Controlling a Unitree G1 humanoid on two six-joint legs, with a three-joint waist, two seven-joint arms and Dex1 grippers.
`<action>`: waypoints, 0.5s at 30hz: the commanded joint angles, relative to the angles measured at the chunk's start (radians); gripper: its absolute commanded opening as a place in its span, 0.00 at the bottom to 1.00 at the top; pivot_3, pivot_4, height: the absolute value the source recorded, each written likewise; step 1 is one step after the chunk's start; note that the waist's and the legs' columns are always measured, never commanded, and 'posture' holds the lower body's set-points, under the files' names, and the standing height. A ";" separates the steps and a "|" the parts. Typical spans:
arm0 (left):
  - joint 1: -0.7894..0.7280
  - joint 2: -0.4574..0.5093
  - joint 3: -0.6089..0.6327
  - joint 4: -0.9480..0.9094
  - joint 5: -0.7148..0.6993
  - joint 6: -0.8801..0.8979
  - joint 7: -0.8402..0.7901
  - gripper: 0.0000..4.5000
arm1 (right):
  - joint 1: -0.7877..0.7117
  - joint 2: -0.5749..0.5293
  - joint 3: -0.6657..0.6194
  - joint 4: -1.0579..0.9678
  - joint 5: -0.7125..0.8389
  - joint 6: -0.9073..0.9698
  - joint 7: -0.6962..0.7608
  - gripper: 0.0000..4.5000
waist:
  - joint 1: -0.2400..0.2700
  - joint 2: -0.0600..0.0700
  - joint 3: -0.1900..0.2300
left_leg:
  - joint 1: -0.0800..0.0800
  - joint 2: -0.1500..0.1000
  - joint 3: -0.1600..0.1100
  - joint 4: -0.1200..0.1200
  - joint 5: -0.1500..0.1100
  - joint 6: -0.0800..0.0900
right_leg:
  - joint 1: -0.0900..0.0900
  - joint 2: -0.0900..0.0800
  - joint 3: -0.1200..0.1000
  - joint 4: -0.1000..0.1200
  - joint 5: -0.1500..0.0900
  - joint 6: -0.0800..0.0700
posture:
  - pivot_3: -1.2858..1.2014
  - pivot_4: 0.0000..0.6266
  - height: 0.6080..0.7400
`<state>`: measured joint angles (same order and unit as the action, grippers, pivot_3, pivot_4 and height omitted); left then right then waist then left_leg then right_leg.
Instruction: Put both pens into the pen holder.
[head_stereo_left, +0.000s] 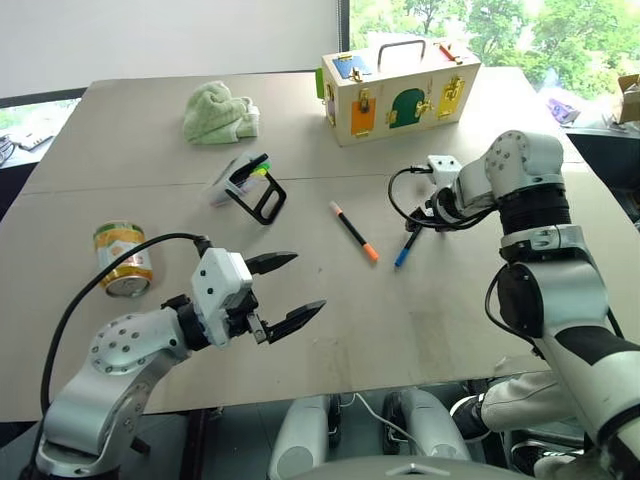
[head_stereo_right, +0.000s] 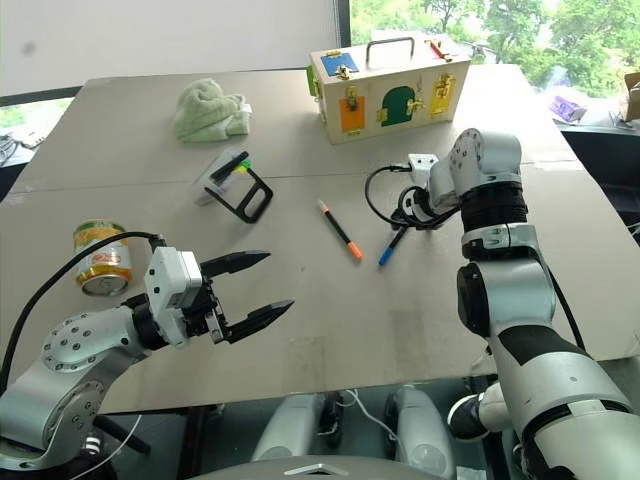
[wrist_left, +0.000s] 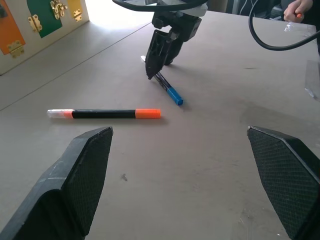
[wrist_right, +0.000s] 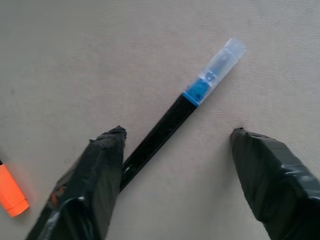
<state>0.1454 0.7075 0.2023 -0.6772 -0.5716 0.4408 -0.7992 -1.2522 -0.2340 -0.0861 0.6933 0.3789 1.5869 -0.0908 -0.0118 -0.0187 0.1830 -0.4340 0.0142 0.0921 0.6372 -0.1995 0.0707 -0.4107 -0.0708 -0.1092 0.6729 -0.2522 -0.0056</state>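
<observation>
While flat between the right gripper's spread fingers, blue-ended black pen.

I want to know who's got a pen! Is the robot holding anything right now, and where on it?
Nothing is held yet. The right gripper straddles the blue pen on the table, fingers apart. The left gripper hangs open.

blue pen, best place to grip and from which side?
Grip the blue pen on its black barrel at mid-length, coming from above with the fingers across it. It lies flat on the table, so only the underside is blocked. The right hand hangs over it, fingers apart either side.
</observation>
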 joint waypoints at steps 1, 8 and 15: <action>0.017 -0.004 0.013 -0.045 0.000 -0.018 0.016 1.00 | -0.002 -0.014 0.122 -0.006 -0.007 0.026 0.097 0.36 | -0.002 0.000 0.000 | 0.000 0.000 0.000 0.000 0.000 0.000 | 0.000 0.000 0.000 0.000 0.000 0.000 | 0.52 0.24 1.00; -0.041 -0.046 0.014 -0.070 -0.121 0.146 0.164 1.00 | 0.073 -0.094 0.308 -0.292 0.045 0.022 0.291 0.01 | 0.001 0.000 0.000 | 0.000 0.001 -0.001 0.000 0.000 0.000 | 0.000 0.000 0.000 0.000 0.000 0.000 | 0.52 0.24 1.00; -0.260 -0.089 0.059 0.079 -0.811 0.506 0.618 1.00 | 0.249 -0.281 0.186 -0.942 0.331 -0.013 0.598 0.01 | 0.005 0.001 0.001 | -0.002 0.000 -0.005 0.001 0.000 0.000 | 0.000 0.000 -0.002 0.000 -0.002 0.004 | 0.52 0.24 1.00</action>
<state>-0.0942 0.6254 0.2475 -0.6181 -1.2161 0.9222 -0.2741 -0.9886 -0.5056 0.1525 -0.1011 0.6371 1.5891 0.4470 -0.0064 -0.0180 0.1838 -0.4361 0.0146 0.0869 0.6383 -0.1997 0.0709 -0.4109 -0.0707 -0.1110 0.6726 -0.2545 -0.0012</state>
